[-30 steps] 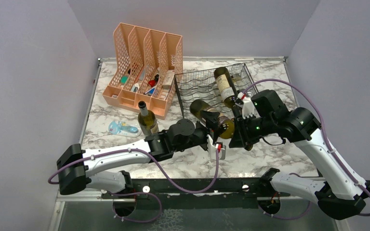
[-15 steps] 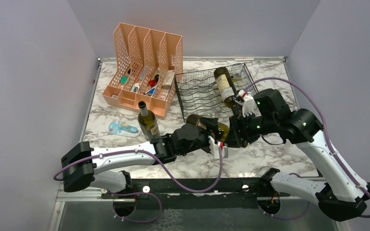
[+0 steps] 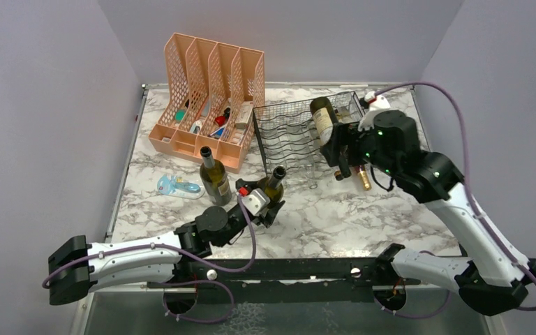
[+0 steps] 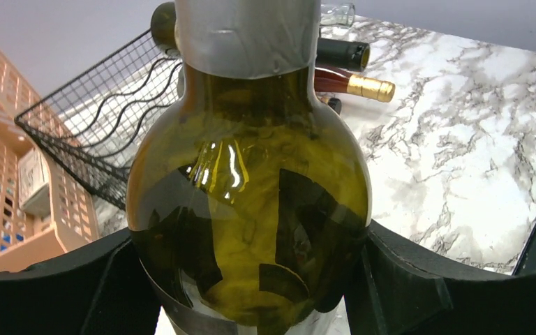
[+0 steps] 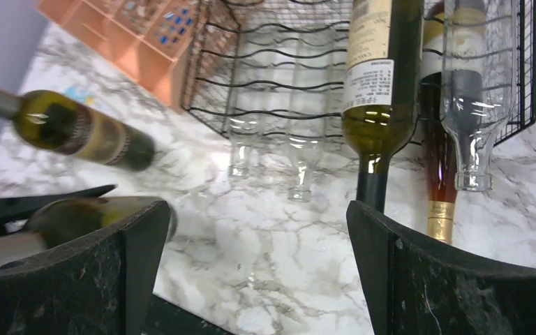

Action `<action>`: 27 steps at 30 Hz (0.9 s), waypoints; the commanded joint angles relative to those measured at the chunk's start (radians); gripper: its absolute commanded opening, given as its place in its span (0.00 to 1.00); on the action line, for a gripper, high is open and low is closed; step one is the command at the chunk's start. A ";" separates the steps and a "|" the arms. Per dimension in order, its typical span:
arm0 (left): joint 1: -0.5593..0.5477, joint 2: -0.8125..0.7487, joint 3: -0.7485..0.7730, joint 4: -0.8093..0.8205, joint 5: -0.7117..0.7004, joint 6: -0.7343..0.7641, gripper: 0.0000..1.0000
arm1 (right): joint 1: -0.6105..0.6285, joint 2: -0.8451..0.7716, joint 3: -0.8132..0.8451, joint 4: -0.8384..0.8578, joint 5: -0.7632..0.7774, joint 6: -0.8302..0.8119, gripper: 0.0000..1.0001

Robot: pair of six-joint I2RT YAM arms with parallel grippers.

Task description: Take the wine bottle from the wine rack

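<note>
Wine bottle (image 4: 248, 202) of olive-green glass, pinched round its body by the left claw (image 3: 262, 204). It is clear of the wine rack (image 3: 289, 136), over the marble desk (image 3: 363, 216) just before the rack's near edge, neck upward. Right claw (image 5: 255, 244) spread wide and holding nothing, near the rack's right cradles, where a labelled bottle (image 5: 380, 77) and a clear bottle (image 5: 478, 91) lie.
</note>
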 commanded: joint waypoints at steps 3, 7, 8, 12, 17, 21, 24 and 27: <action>0.001 -0.027 -0.145 0.425 -0.149 -0.047 0.25 | -0.029 0.084 -0.143 0.221 0.116 -0.041 1.00; 0.005 0.025 -0.227 0.610 -0.163 -0.016 0.25 | -0.089 0.132 -0.192 0.246 0.075 -0.041 1.00; 0.006 0.047 -0.247 0.667 -0.169 -0.018 0.26 | -0.101 0.133 -0.205 0.256 0.074 -0.045 1.00; 0.008 0.137 -0.315 0.839 -0.177 -0.027 0.27 | -0.173 0.137 -0.271 0.311 0.073 -0.076 1.00; 0.010 0.208 -0.362 0.935 -0.206 -0.038 0.30 | -0.237 0.162 -0.319 0.334 0.058 -0.107 0.95; 0.009 0.221 -0.378 0.939 -0.215 -0.063 0.36 | -0.254 0.173 -0.376 0.350 0.048 -0.106 0.92; 0.009 0.216 -0.385 0.916 -0.232 -0.082 0.46 | -0.258 0.168 -0.429 0.391 0.008 -0.097 0.91; 0.010 0.176 -0.381 0.848 -0.231 -0.109 0.65 | -0.258 0.184 -0.455 0.411 -0.020 -0.094 0.90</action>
